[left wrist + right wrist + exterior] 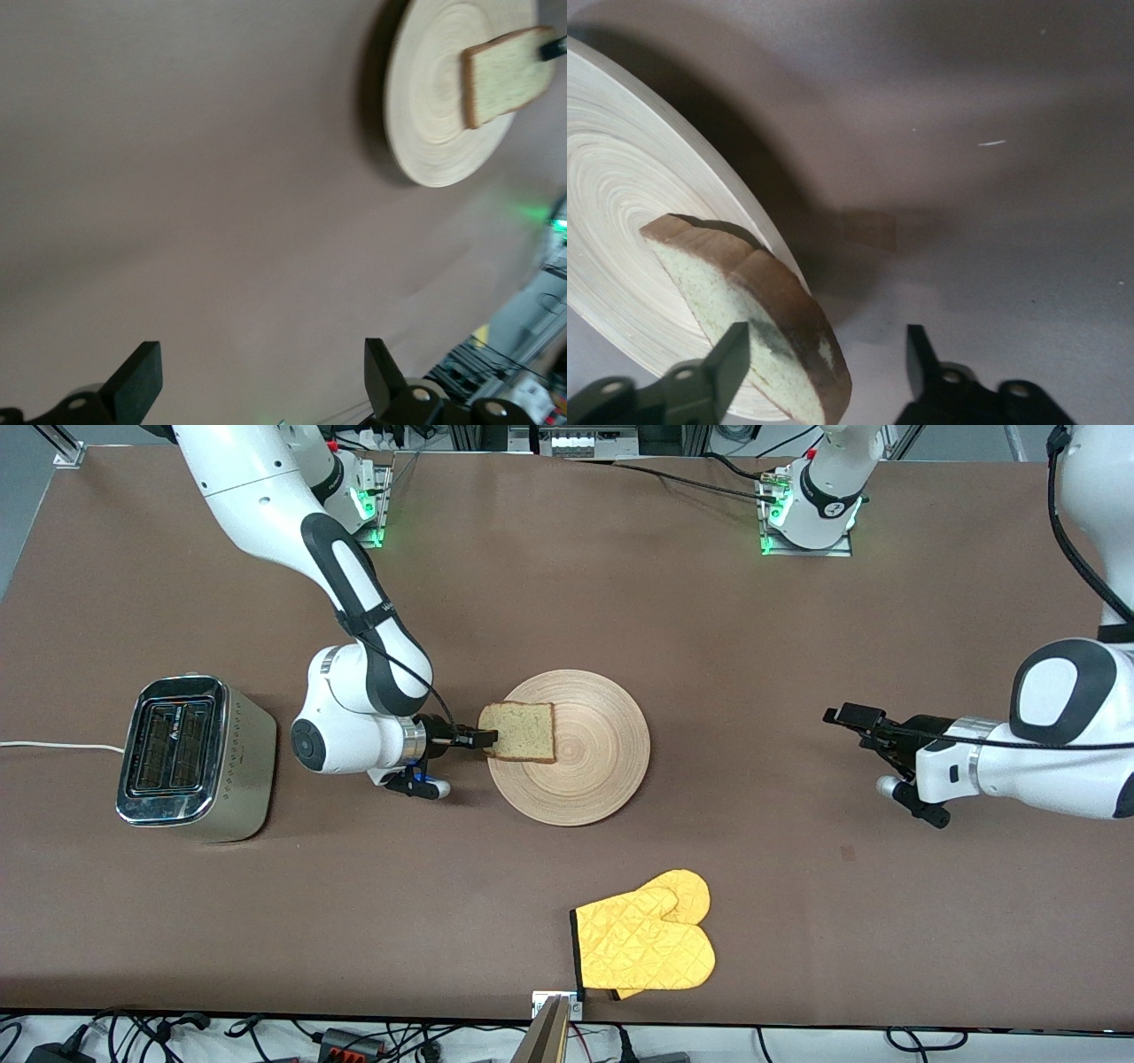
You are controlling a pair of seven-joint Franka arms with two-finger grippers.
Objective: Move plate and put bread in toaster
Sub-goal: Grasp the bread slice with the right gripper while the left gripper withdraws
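silver metal marks the toaster [195, 757], which is stood toward the right arm's end of the brown surface [797, 646], slots turned upward so that a slice can be dropped in from above. beside it, toward the middle, the right end effector [489, 738] is held low at the rim of the plate [589, 779], pointing steeply down at a slant. its fingers [731, 359] are seen to straddle the crust edge of the bread [521, 732], one on each face, with a gap left on one side; they are judged to be drawing together on the slice, and a firm clamp is not yet shown. the bread is found on the plate's edge nearest the toaster, tilted up off the wood, which suits a grip by its faces. the plate is set at the middle of the surface. a yellow oven mitt [647, 943] is laid nearer the front camera than the plate. toward the left arm's end, the left end effector [864, 726] is held over bare surface, well apart from the plate, fingers spread wide with nothing between; this arm is judged to be moving.
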